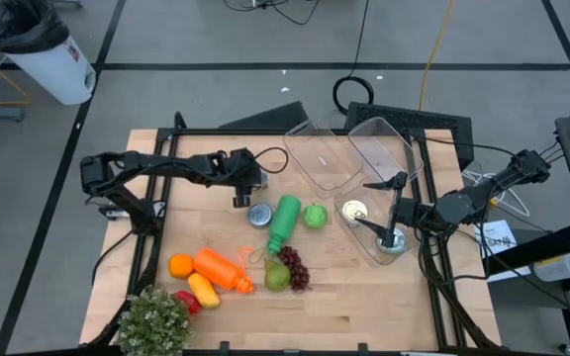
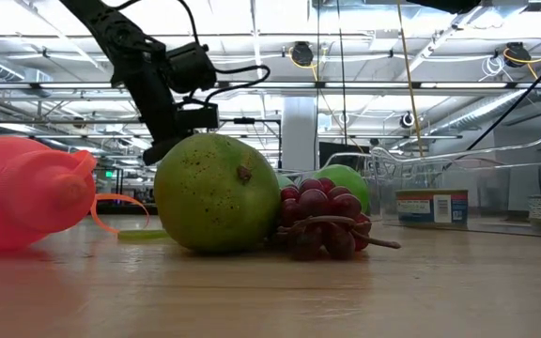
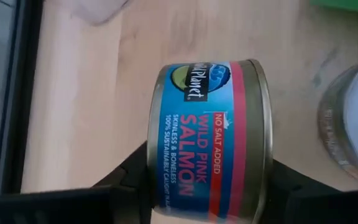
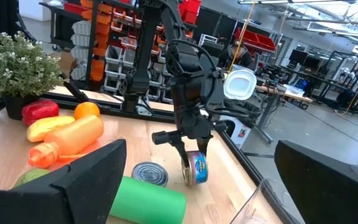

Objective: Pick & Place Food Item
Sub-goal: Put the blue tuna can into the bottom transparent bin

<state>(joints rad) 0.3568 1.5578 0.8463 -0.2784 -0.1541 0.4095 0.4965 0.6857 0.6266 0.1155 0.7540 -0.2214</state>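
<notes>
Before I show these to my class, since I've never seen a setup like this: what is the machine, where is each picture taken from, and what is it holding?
It is a robot with two dark arms at a wooden table, each ending in a two-finger gripper. One picture looks straight down, one looks level across the tabletop, and two come from cameras on the wrists.

The left gripper is shut on a salmon can, seen close up in its wrist view. The right gripper is open, over a clear container that holds two cans.

On the table lie a second can, a green bottle, a green apple, a pear, grapes, an orange bottle, an orange and a potted plant.
</notes>
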